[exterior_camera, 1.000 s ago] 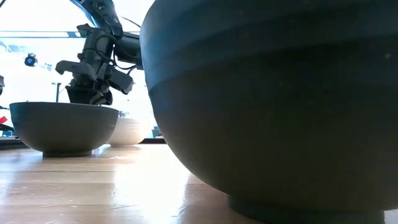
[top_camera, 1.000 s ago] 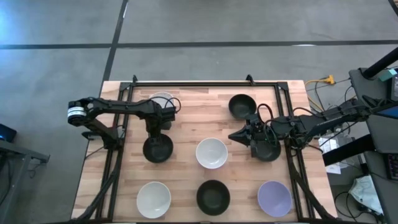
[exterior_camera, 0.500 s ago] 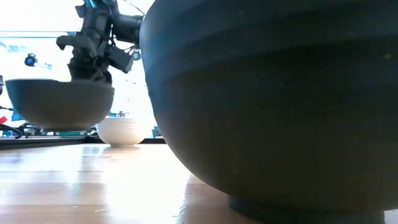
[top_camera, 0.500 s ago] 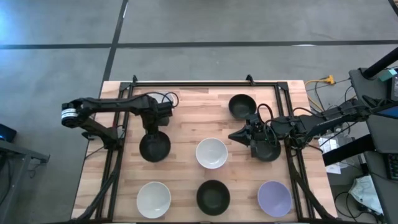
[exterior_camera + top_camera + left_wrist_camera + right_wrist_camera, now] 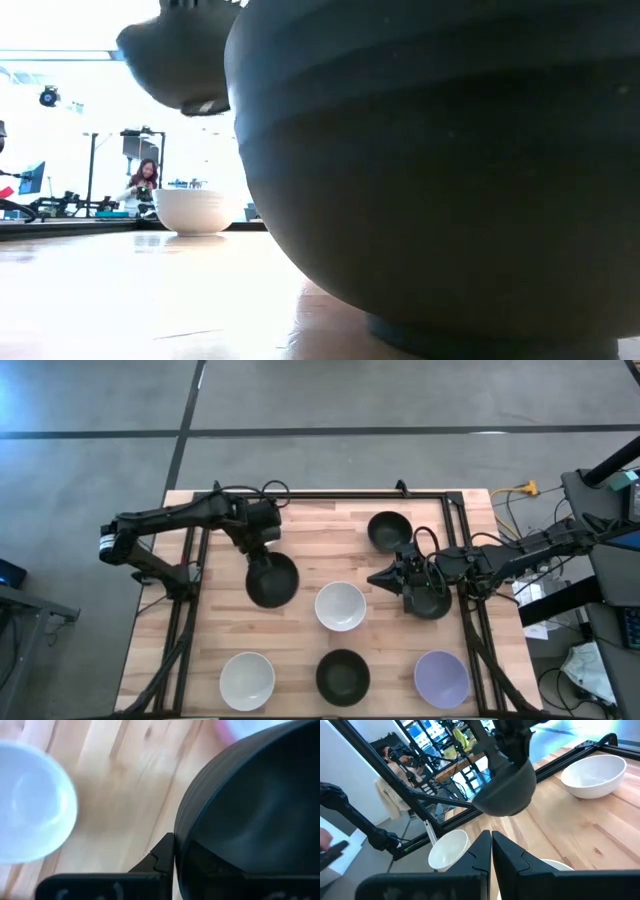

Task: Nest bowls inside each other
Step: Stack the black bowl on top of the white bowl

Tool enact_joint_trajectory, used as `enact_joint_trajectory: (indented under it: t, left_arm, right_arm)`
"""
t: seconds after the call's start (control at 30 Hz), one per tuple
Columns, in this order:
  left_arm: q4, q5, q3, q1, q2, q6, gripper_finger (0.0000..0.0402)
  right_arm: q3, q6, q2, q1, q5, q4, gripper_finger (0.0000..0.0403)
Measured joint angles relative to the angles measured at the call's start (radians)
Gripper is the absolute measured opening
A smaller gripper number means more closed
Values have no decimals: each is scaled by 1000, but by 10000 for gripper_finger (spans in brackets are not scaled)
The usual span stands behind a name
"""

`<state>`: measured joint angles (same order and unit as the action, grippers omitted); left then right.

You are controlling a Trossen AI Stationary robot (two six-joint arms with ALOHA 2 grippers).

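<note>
— How many bowls are showing in the high view?
— Four black, three white, one lavender (image 5: 441, 678).
— And the grippers?
— The left gripper (image 5: 262, 536) is pinching a black bowl (image 5: 271, 580) left of centre, lifted off the table (image 5: 310, 535); the right gripper (image 5: 385, 579) has its jaws pressed together at centre right.

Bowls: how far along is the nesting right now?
Done: nothing visibly nested; the high view shows no stack. In hand: the left tool grips the held black bowl by its rim, lifted beside the middle white bowl. Left: the front white bowl, front black bowl, lavender bowl, far black bowl and far white bowl all sit singly. The right tool waits shut by the right black bowl.
</note>
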<state>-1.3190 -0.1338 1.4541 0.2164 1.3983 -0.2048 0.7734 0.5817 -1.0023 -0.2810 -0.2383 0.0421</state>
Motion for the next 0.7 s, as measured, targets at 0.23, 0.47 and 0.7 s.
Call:
enact_joint_trajectory:
  t: [0.23,0.47,0.7]
  left_arm:
    - [-1,-25,175,-107,97,-101,8]
    - [-4,-48,398,-175,268,-157,8]
    - [-11,-70,657,-178,464,-187,8]
  right_arm:
    - [0,-46,39,0,14,-60,9]
    - [10,-80,186,-2,67,-324,9]
    - [156,-214,277,-8,59,-705,9]
